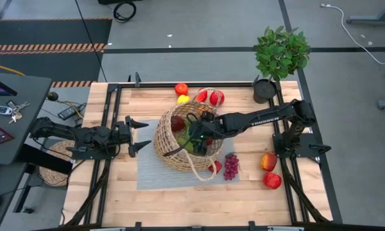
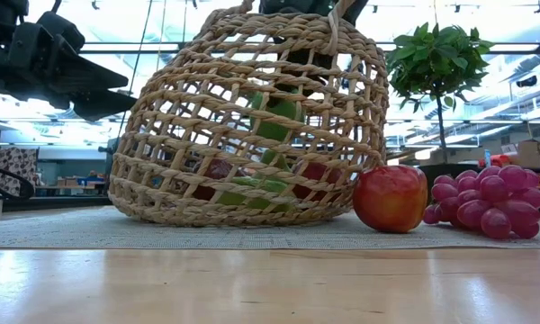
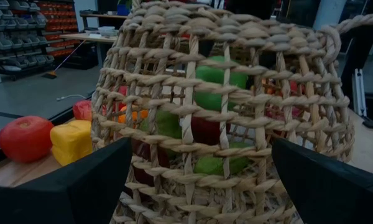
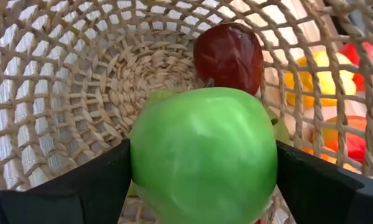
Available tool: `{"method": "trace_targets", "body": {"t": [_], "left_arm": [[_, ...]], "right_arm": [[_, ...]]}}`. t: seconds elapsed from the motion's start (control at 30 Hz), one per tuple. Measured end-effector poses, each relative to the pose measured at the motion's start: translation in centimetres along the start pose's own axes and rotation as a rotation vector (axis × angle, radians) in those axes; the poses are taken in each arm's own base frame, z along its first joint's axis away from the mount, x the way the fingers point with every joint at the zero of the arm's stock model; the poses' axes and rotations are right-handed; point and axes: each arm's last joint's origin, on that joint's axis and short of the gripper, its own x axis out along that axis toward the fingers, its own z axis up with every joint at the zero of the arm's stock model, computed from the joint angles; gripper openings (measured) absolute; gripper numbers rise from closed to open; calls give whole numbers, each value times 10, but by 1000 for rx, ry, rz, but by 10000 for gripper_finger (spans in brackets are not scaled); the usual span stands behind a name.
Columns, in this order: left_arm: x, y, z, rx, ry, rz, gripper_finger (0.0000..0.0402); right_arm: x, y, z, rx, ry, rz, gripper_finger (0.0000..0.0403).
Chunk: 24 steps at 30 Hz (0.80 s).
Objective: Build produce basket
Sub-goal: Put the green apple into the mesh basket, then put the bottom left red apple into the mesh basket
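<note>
The tan wicker basket [image 1: 179,146] stands on a grey mat [image 1: 151,173] at the table's middle; it also shows in the low view [image 2: 252,117]. Inside lie a dark red piece [image 4: 229,55] and green pieces [image 2: 252,191]. My right gripper [image 1: 197,136] reaches down into the basket's mouth, shut on a green apple [image 4: 202,155]. My left gripper [image 1: 138,136] is open and empty just left of the basket, its fingers pointing at the basket's wall [image 3: 199,124]. Other produce lies on the table around the basket. My right gripper pinches the green apple's two opposite sides [image 4: 140,168] between its two fingers [image 4: 87,186]. The fingers come from above and from the table's right, slanting down into the basket. The apple [image 2: 274,117] hangs inside the basket, clear of its bottom.
A red piece [image 1: 181,88], a yellow bell pepper and two red apples [image 1: 209,97] lie behind the basket. A red apple [image 1: 215,167], purple grapes [image 1: 231,165] and two more apples [image 1: 270,171] lie at the near right. A potted plant [image 1: 279,54] stands far right.
</note>
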Motion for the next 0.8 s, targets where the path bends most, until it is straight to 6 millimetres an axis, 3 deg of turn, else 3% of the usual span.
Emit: {"method": "trace_targets", "body": {"t": [0.23, 0.8], "left_arm": [[0, 0, 0, -1, -1, 0, 394], [0, 0, 0, -1, -2, 0, 394]], "right_arm": [[0, -1, 0, -1, -3, -6, 394], [-27, -6, 17, 18, -5, -35, 399]]}}
